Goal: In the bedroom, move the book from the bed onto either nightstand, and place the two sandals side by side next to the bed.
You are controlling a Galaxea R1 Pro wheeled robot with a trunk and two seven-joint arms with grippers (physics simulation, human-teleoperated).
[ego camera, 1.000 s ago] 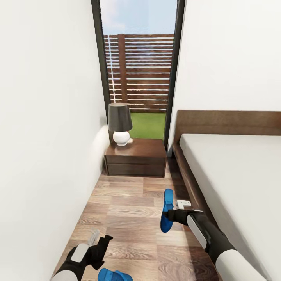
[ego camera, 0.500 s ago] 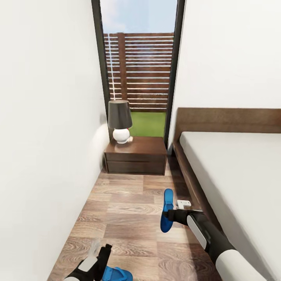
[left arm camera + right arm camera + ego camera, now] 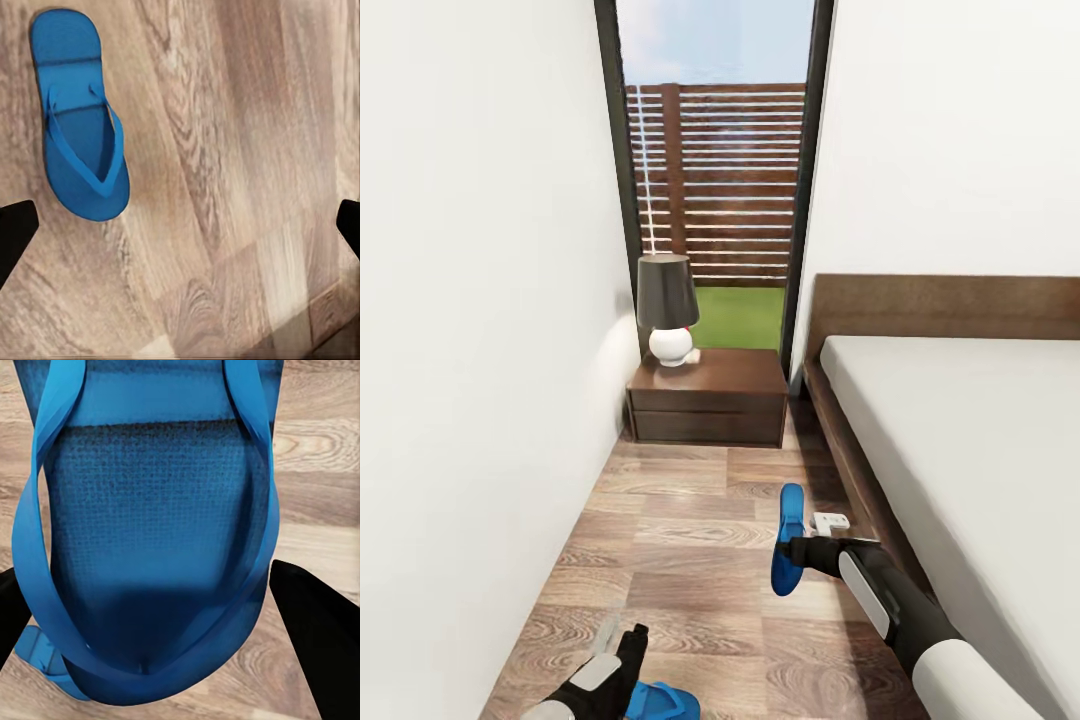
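My right gripper is shut on a bright blue sandal, held on edge above the wood floor beside the bed. In the right wrist view the sandal sits between the two black fingers. The second sandal lies flat on the floor at the bottom of the head view. My left gripper hangs open just beside it; the left wrist view shows this sandal off to one side of the wide-spread fingertips. A nightstand stands ahead, by the window. The book is out of view.
A lamp with a dark shade and white base stands on the nightstand. A white wall closes the left side, leaving a narrow strip of floor between it and the bed frame. A tall window is ahead.
The head view has tilted slightly. My left gripper has dropped lower and nearer the floor sandal. The right gripper keeps its sandal in the same place.
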